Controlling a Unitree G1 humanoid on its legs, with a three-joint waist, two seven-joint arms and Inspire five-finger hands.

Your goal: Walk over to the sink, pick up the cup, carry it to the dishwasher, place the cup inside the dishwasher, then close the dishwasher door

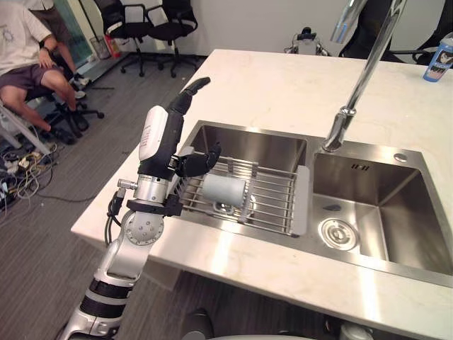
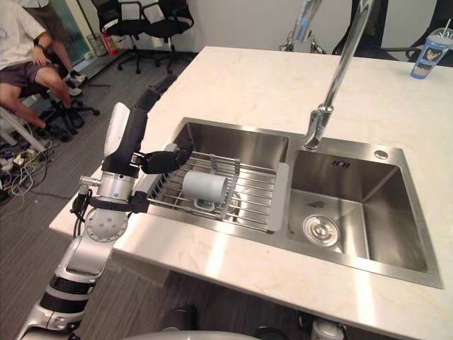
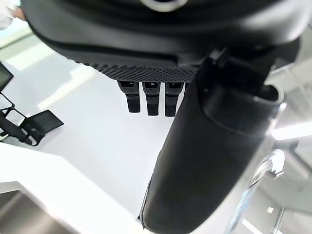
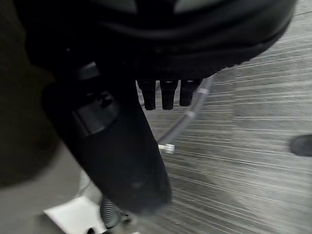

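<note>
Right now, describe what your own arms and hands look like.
The left arm is silver-grey metal, with a round bolted joint and a black ribbed band lower down. The left hand is dark and slim-fingered, with a white cover on it. The right hand is dark too, with a thick, smooth thumb.

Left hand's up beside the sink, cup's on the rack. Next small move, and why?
Probably lower the left hand toward the cup. The cup lies on its side on the wire rack in the left basin, and the open hand hovers beside it, not gripping it.
</note>
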